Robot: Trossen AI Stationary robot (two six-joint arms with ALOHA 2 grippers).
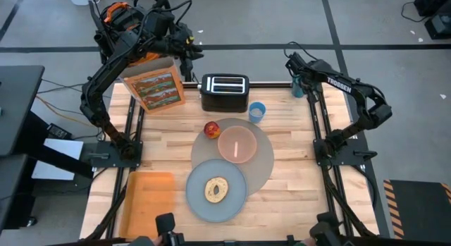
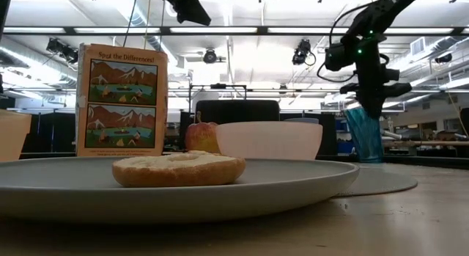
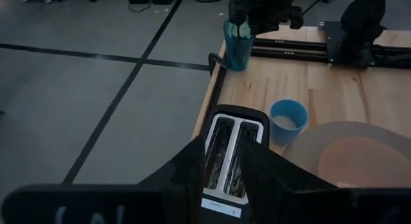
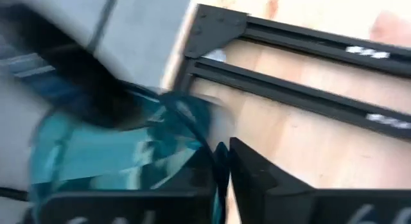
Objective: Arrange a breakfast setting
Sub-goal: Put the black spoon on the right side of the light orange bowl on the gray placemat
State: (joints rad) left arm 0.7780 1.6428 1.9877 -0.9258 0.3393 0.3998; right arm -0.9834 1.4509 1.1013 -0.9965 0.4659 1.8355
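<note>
A bagel (image 1: 216, 189) lies on the grey plate (image 1: 197, 204), which overlaps the near edge of the taupe mat (image 1: 266, 165). The pink bowl (image 1: 237, 144) stands on the mat, with the red apple (image 1: 212, 129) at the mat's far left rim. The small blue cup (image 1: 257, 111) stands beside the toaster. No spoon shows. My right gripper (image 1: 299, 82) is at the far right of the table, shut on a tall teal glass (image 2: 364, 135). My left gripper (image 3: 225, 147) is open and empty, high above the toaster. My right gripper pinches the teal glass's wall at its rim (image 4: 204, 137), seemingly with one finger inside and one outside. The fingers come from above, pointing down. The glass stays upright below them (image 3: 237, 44). I cannot tell whether its base is on the table.
A black toaster (image 1: 225, 92) stands at the far edge. A cereal box (image 1: 155, 89) stands upright at the far left. An orange board (image 1: 148, 200) lies at the near left. Black frame rails (image 1: 320, 126) run along the table's left and right sides.
</note>
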